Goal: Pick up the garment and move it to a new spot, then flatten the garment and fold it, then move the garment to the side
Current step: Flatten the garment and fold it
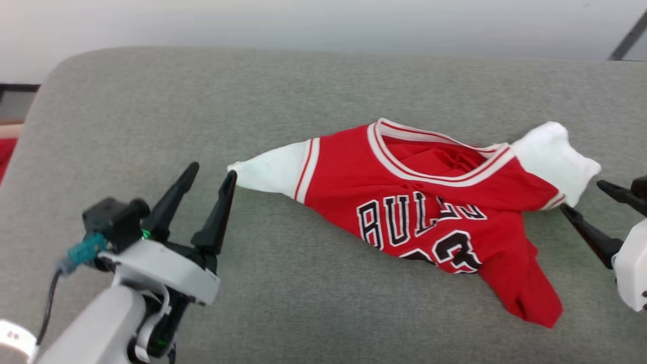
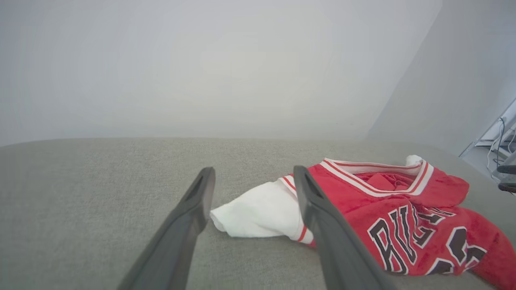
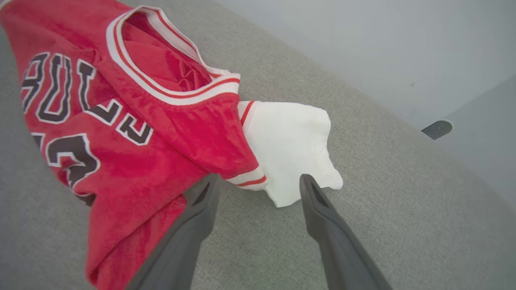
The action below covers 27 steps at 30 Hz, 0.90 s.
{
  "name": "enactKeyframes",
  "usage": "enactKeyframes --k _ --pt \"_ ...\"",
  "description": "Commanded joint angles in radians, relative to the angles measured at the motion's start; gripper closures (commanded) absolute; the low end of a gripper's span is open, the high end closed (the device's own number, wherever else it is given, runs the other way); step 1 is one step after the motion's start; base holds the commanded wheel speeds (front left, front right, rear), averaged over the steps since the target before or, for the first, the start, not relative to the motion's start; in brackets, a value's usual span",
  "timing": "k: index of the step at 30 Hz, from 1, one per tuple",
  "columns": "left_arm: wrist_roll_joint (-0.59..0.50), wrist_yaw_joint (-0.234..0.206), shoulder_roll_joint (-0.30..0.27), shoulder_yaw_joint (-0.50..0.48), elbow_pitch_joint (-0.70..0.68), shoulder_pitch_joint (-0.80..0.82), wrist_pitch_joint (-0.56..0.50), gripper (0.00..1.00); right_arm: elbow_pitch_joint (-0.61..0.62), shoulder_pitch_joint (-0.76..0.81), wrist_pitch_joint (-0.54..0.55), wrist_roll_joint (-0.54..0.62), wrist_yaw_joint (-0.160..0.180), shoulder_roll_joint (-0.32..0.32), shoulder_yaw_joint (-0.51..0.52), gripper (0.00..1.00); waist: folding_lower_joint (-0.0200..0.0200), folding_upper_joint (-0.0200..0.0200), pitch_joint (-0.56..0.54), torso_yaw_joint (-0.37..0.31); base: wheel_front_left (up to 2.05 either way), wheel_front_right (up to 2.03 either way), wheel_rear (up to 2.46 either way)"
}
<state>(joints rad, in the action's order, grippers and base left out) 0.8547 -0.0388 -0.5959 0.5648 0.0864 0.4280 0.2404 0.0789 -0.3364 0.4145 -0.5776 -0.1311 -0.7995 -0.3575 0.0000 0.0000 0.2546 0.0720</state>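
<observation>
The garment [image 1: 429, 212], a red jersey with white sleeves and black "BULLS" lettering, lies rumpled on the grey cushion, collar toward the back. My left gripper [image 1: 212, 172] stands open at the tip of one white sleeve [image 1: 273, 169], its fingers apart with nothing between them. In the left wrist view that sleeve [image 2: 258, 213] lies just beyond my left gripper [image 2: 254, 173]. My right gripper [image 1: 584, 196] is open beside the other white sleeve [image 1: 553, 151]. The right wrist view has that sleeve [image 3: 290, 149] just ahead of my right gripper [image 3: 260, 179].
The grey upholstered cushion [image 1: 252, 101] spreads wide around the jersey, with bare fabric to the left and in front. A pale wall rises behind it. A dark bar [image 1: 629, 38] slants at the far right corner.
</observation>
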Motion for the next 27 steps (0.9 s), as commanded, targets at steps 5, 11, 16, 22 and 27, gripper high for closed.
enactKeyframes --k 5,11,16,22,27 --pt "-0.067 -0.02 0.067 -0.08 -0.047 -0.09 0.025 0.0 -0.056 -0.09 0.025 -0.09 0.001 -0.104 -0.12 0.0 0.0 0.0 0.034 0.081 0.0 0.0 0.0" --pt "-0.148 0.007 0.137 -0.157 -0.079 -0.149 0.023 0.0 -0.092 -0.164 0.038 -0.139 0.001 -0.182 -0.228 0.0 0.0 0.0 0.063 0.115 0.0 0.0 0.0" --pt "-0.21 0.049 0.192 -0.19 -0.086 -0.168 0.023 0.0 -0.109 -0.233 0.054 -0.187 0.001 -0.237 -0.339 0.33 0.0 0.0 0.095 0.138 0.0 0.0 0.0" --pt "-0.248 0.091 0.238 -0.226 -0.075 -0.173 0.023 0.0 -0.124 -0.302 0.036 -0.242 0.001 -0.275 -0.411 1.0 0.0 0.0 0.114 0.142 0.0 0.0 0.0" --pt "-0.26 0.111 0.266 -0.252 -0.069 -0.186 0.024 0.0 -0.148 -0.349 -0.017 -0.302 0.001 -0.285 -0.374 1.0 0.0 0.0 0.119 0.134 0.0 0.0 0.0"
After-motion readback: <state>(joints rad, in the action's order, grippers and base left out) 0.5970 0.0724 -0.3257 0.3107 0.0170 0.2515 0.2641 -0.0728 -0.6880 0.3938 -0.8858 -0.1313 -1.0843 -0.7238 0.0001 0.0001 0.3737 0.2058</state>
